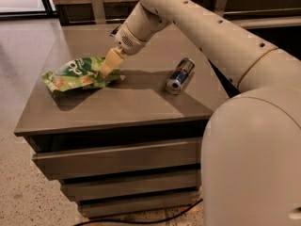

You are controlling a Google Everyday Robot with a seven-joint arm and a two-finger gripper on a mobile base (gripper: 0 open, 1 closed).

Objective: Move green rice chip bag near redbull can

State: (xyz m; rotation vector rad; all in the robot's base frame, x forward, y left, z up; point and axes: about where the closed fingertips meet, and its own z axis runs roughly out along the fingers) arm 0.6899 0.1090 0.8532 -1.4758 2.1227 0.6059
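The gripper [107, 69] is closing on the bag [70, 76] at its right end (grasp not yet set); next, drag it toward the can [179, 76].

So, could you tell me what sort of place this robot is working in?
Probably an office break area or test lab: a grey table with drawer-like fronts, a speckled polished floor, and snacks: a green rice chip bag and a redbull can. The gripper is at the bag's end nearer the can.
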